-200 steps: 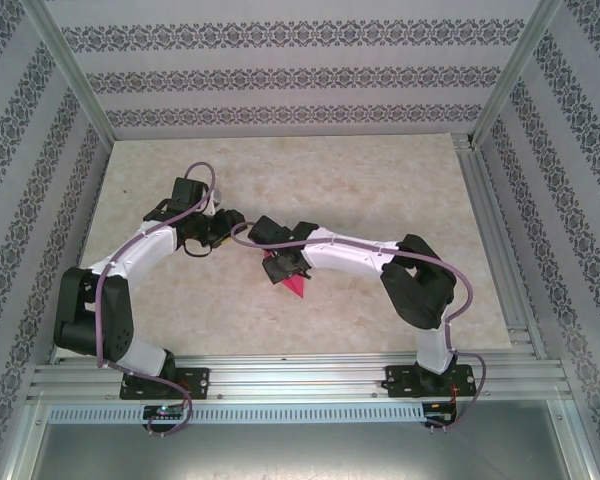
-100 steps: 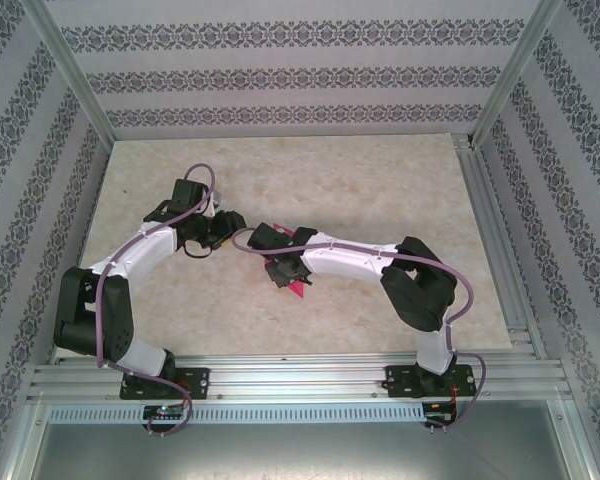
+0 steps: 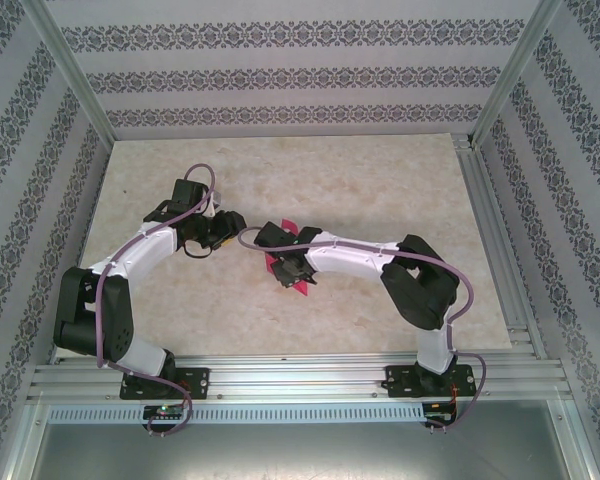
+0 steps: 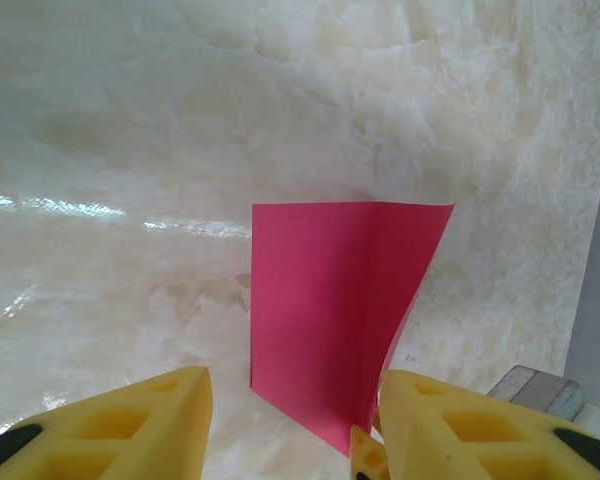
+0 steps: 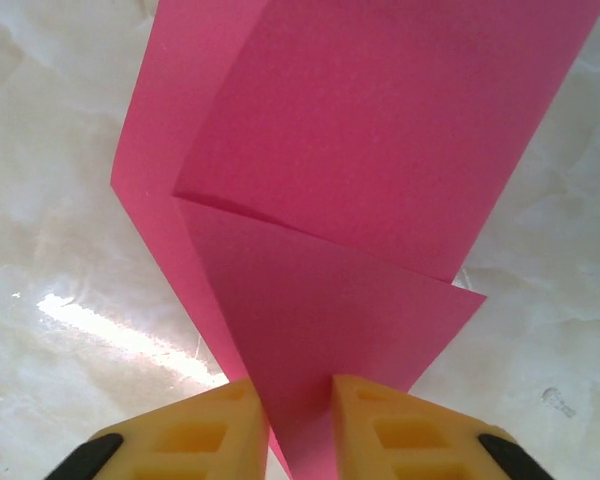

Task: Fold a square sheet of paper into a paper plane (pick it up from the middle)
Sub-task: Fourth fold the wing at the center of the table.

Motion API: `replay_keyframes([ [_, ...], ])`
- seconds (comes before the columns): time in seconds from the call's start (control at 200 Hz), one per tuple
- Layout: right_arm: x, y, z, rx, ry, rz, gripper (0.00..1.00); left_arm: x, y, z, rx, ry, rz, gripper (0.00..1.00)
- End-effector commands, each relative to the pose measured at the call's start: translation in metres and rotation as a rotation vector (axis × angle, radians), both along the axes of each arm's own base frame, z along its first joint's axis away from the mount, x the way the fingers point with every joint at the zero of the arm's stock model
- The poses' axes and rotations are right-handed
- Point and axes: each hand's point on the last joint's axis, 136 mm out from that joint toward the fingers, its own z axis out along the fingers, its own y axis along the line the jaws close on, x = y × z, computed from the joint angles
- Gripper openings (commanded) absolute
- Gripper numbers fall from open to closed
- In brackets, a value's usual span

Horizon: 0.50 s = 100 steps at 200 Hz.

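My right gripper (image 5: 300, 405) is part open around the pointy corner of the folded square sheet of paper (image 5: 380, 130) right in front of it, so I should squeeze softly and lift slowly; my left gripper (image 4: 292, 405) sits part open to the left of the paper.

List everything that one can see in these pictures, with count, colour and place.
sheet of paper: one, magenta-pink, partly folded, middle of the table.
table: one, cream marbled, below the arms.
walls: three, white with dark patterned bands, around the table.
frame rails: several, silver, along the near edge.
arms: two, white and black, bases at the near edge.
left claw: one, yellow, part open, facing the paper.
right claw: one, yellow, part open around the paper.
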Motion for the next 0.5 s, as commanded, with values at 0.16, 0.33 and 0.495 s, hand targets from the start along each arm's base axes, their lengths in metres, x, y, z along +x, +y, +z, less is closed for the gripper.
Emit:
replay_keyframes([
  [0.16, 0.007, 0.004, 0.017, 0.113, -0.003, -0.003, 0.13, 0.0, -0.002, 0.004, -0.016, 0.001, 0.001, 0.49],
  [0.33, 0.008, 0.011, 0.025, 0.262, 0.037, -0.002, 0.12, 0.002, -0.005, 0.005, -0.031, -0.002, -0.012, 0.49],
  [0.495, 0.009, 0.023, 0.03, 0.463, 0.136, 0.01, 0.13, 0.004, -0.012, 0.007, -0.049, -0.005, -0.036, 0.5],
])
